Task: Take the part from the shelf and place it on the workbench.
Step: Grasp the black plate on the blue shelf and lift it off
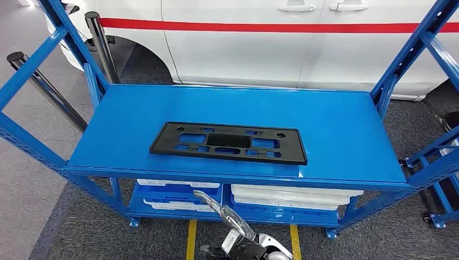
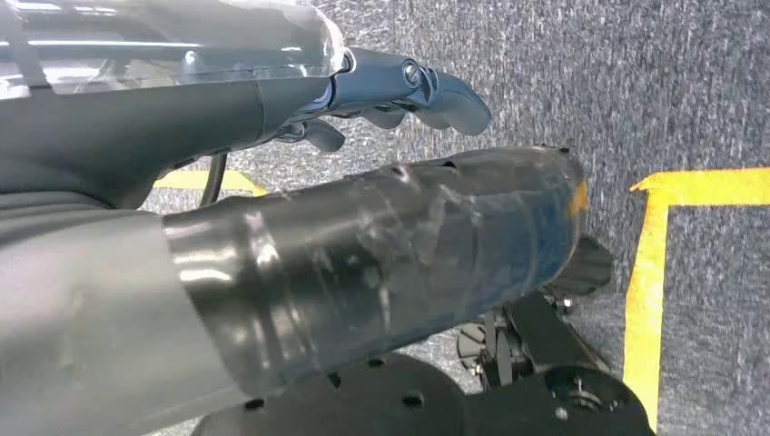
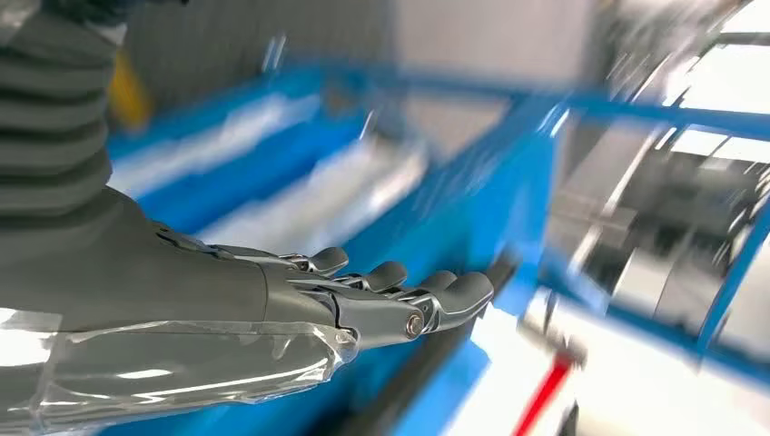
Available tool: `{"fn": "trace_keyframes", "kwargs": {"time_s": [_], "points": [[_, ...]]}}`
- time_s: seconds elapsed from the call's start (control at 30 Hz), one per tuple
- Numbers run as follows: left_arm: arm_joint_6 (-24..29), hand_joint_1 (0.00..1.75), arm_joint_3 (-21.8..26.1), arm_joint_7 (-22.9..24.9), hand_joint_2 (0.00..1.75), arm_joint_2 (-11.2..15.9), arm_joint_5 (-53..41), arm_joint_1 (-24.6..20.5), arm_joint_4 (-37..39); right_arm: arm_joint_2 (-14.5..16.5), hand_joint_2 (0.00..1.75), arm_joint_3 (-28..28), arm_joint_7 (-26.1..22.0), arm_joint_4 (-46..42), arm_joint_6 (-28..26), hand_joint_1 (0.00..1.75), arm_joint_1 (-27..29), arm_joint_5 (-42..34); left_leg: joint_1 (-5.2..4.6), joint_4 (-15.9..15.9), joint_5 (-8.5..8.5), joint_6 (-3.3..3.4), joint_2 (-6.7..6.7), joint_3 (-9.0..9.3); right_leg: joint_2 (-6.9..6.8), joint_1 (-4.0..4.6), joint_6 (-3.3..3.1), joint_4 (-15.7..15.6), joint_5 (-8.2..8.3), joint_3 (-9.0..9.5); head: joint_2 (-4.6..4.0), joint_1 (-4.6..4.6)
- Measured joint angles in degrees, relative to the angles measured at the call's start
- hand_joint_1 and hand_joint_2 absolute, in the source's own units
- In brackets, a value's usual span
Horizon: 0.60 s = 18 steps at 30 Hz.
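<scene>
The part (image 1: pixel 229 143), a flat black plate, lies mid-shelf (image 1: pixel 335 124) with its long axis running left to right across the robot's front. The right hand (image 1: pixel 208 199), fingers (image 3: pixel 399 295) extended, slightly apart and holding nothing, sits below the shelf's front edge, so the part lies up and forward of it. The left hand (image 2: pixel 399 91) hangs over the floor, fingers extended and empty, so the right looks nearer.

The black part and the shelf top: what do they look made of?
The part looks like moulded plastic, matte black, thin and flat with cleanly shaped cut-outs; the pictures can't confirm it. The shelf top looks like sheet metal painted glossy blue, showing soft reflections.
</scene>
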Motion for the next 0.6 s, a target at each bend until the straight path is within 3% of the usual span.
{"fn": "trace_keyframes", "kwargs": {"time_s": [0.07,0.13,0.17,0.2,0.23,0.3,0.37,0.5,0.53,0.6], "points": [[0.0,0.0,0.1,0.0,0.0,-0.1,0.0,0.0,0.0,0.0,1.75,0.0,0.4,0.0,-2.5,0.0,-0.2,2.4,0.02,3.3,-2.04,-0.18,0.0,-1.51,-0.05,0.03,-0.2,0.0,0.06,-0.04,0.0,-0.08],[0.1,0.0,0.4,0.0,0.0,-0.1,0.0,0.1,0.0,0.0,1.75,0.0,1.4,0.0,-7.6,0.0,-0.4,7.5,0.06,10.8,-5.68,-0.49,-0.01,-4.93,-0.14,0.17,-0.42,-0.1,0.13,-0.15,0.0,-0.15],[0.2,0.0,0.6,0.0,0.0,-0.1,0.0,0.1,0.0,0.0,1.75,0.0,2.0,0.1,-10.1,0.0,-0.4,10.0,0.07,13.7,-6.6,-0.58,-0.01,-6.29,-0.17,0.26,-0.44,0.0,0.14,-0.2,0.0,-0.14],[0.3,0.0,0.7,0.0,0.0,-0.1,0.0,0.2,0.0,0.0,1.75,0.0,2.5,0.2,-12.3,0.0,-0.4,12.3,0.06,14.8,-6.44,-0.56,-0.01,-6.77,-0.18,0.36,-0.45,0.0,0.14,-0.22,0.0,-0.15],[0.3,0.0,0.9,0.0,0.0,-0.1,0.0,0.3,0.0,0.1,1.75,0.0,3.0,0.2,-14.2,0.0,-0.5,14.2,0.06,13.5,-5.21,-0.44,-0.01,-6.13,-0.15,0.44,-0.45,0.0,0.14,-0.18,0.0,-0.15],[0.4,0.0,1.1,0.0,0.0,-0.1,0.0,0.4,0.0,0.3,1.75,0.2,3.7,0.3,-17.2,0.0,-0.6,17.0,-0.05,6.0,-1.35,0.16,-0.01,-2.37,-0.1,0.57,-0.43,0.0,0.14,-0.03,0.0,-0.14],[0.4,0.0,1.2,0.1,0.0,-0.1,-0.1,0.3,0.0,0.5,1.75,0.5,4.3,0.5,-19.5,0.0,-1.0,18.9,-0.37,-0.2,0.64,0.83,0.02,0.61,-0.12,0.79,-0.13,0.2,0.11,-0.07,0.0,-0.13],[0.4,0.0,1.3,0.1,0.0,-0.2,-0.6,0.3,0.0,0.7,1.75,0.9,5.4,0.9,-24.0,0.0,-1.6,22.6,-0.46,-1.9,1.22,1.72,0.06,1.19,-0.16,0.83,1.1,0.5,-0.06,-0.35,0.0,-0.1],[0.4,0.0,1.4,0.2,0.0,-0.2,-0.7,0.3,0.0,0.7,1.75,1.0,5.8,0.9,-25.1,0.0,-1.8,23.6,-0.31,-2.1,1.46,2.03,0.13,1.22,-0.16,0.79,1.4,1.7,-0.94,-0.84,0.0,-0.08],[0.4,0.0,1.4,0.3,0.0,-0.3,-0.9,0.4,0.0,0.7,1.75,1.1,6.8,1.2,-27.6,0.0,-2.2,25.9,-0.13,-2.3,1.73,2.46,0.31,1.12,-0.16,0.54,1.91,7.2,-4.36,-3.32,0.0,-0.03]]}}
